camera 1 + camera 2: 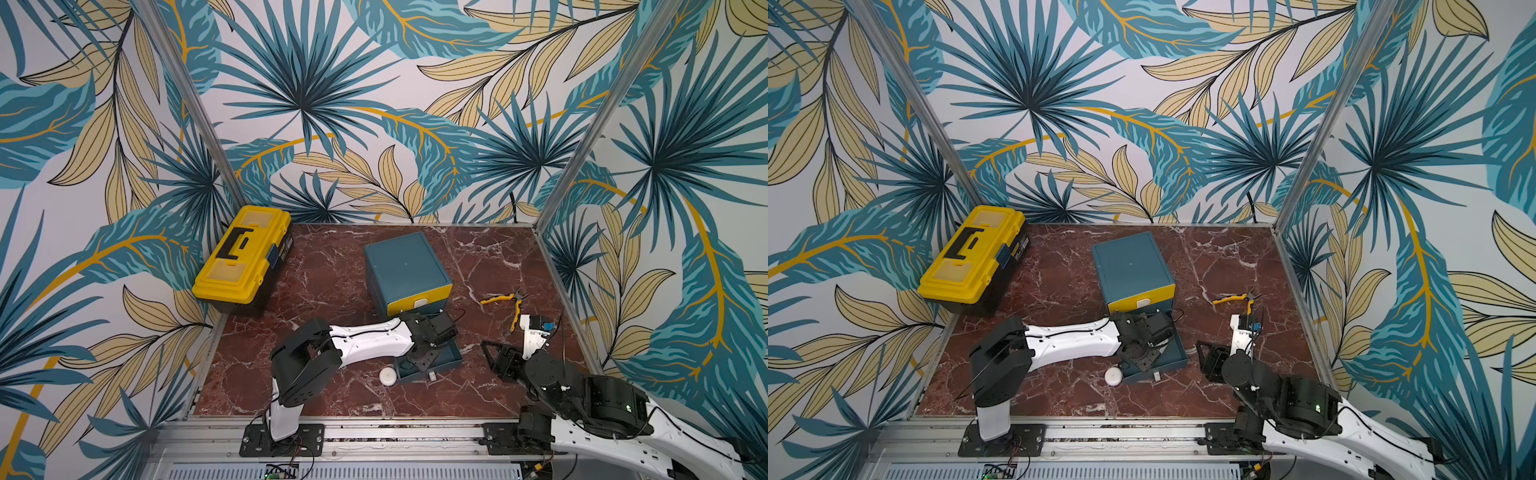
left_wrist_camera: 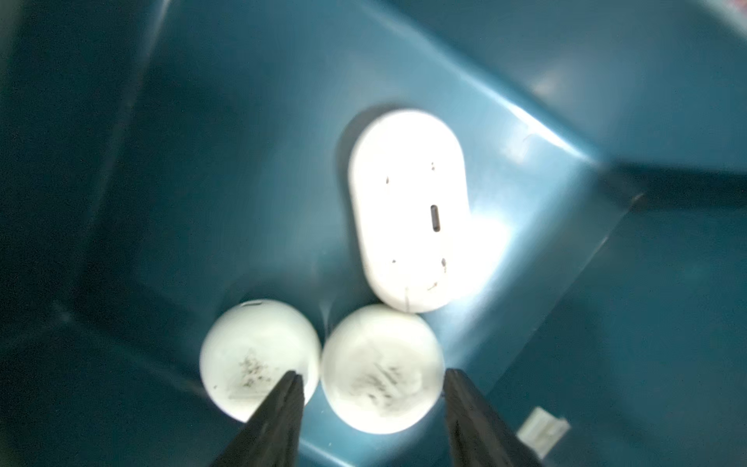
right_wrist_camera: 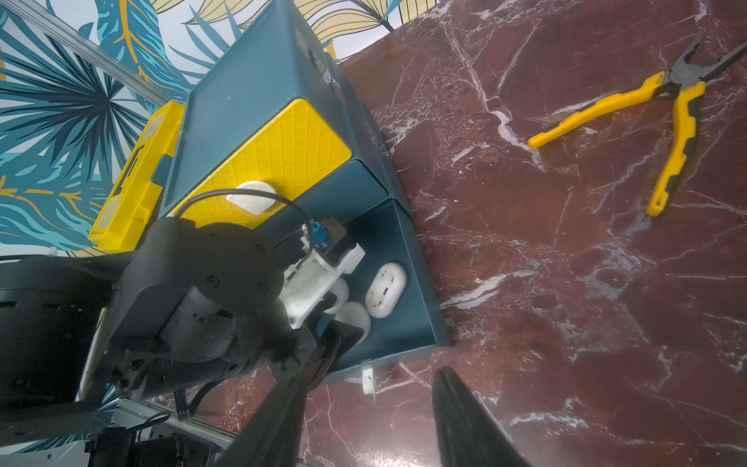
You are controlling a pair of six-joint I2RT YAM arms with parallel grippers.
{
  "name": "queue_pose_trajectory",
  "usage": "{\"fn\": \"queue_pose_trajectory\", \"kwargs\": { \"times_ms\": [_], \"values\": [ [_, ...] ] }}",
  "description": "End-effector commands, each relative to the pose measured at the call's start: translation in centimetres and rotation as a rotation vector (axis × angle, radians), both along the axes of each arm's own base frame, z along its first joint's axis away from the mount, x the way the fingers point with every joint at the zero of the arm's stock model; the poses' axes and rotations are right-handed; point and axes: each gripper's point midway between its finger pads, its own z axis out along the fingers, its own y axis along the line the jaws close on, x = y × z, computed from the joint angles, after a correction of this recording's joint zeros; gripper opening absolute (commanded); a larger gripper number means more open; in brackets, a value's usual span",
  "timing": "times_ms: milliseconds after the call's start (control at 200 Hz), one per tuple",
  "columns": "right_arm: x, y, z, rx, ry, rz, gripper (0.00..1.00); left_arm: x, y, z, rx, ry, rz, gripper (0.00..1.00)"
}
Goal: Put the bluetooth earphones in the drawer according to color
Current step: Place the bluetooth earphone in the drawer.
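Left end effector (image 2: 374, 404): reaches down into the pulled-out bottom drawer (image 2: 242, 182). Fingers are spread either side of one white case (image 2: 380, 368), with a gap showing on one side. Judged loose, not pinched.

Cases: three white ones lie in that drawer. The straddled case touches its round neighbour (image 2: 258, 360). The third case (image 2: 408, 218) lies just beyond them, a small slot facing up. They are grouped by colour, as the task asks. A fourth case (image 1: 389, 376), also white, sits on the bench just beside the drawer's wall and is likely next to go in. No other colour is in view.

Cabinet (image 1: 405, 266): teal with a yellow top front. The upper two drawers look closed.

Right end effector (image 3: 384, 376): spread and empty, near the drawer's front. It seems parked clear of the working arm.

Outliers: pliers (image 1: 505, 303) lie to the cabinet's right. A shut toolbox (image 1: 245, 253) stands at the back left. Neither belongs to the job.

Bench (image 1: 324, 270): red-brown marble pattern with white veins.

Room: walls papered with teal and tan palm leaves, metal posts at the corners.
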Motion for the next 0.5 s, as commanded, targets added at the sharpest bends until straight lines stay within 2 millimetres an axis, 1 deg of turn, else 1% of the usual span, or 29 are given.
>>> {"fn": "queue_pose_trajectory", "kwargs": {
  "times_ms": [0, 80, 235, 320, 381, 411, 451, 496],
  "values": [
    [0.1, -0.4, -0.5, -0.030, -0.012, -0.006, 0.56, 0.4, -0.3, 2.4, -0.028, -0.025, -0.008, 0.63],
    [0.1, -0.4, -0.6, -0.031, -0.011, -0.006, 0.56, 0.6, -0.6, 4.3, -0.062, -0.068, -0.016, 0.64],
    [0.1, -0.4, -0.6, -0.037, -0.011, -0.008, 0.56, 0.5, -1.3, 9.8, -0.142, -0.193, -0.066, 0.68],
    [0.2, -0.3, -0.5, -0.042, -0.011, -0.006, 0.56, 0.0, -1.1, 12.9, -0.183, -0.257, -0.086, 0.70],
    [0.2, -0.3, -0.4, -0.044, -0.013, -0.006, 0.56, -0.6, -0.4, 14.6, -0.215, -0.280, -0.081, 0.70],
    [0.2, -0.3, -0.3, -0.043, -0.014, -0.006, 0.56, -0.9, 0.2, 15.0, -0.224, -0.286, -0.075, 0.70],
    [0.2, -0.3, -0.3, -0.043, -0.014, -0.006, 0.56, -1.2, 1.3, 15.8, -0.235, -0.295, -0.056, 0.70],
    [0.2, -0.4, -0.3, -0.043, -0.014, -0.006, 0.56, -1.6, 2.9, 16.0, -0.229, -0.303, -0.032, 0.71]
  ]
}}
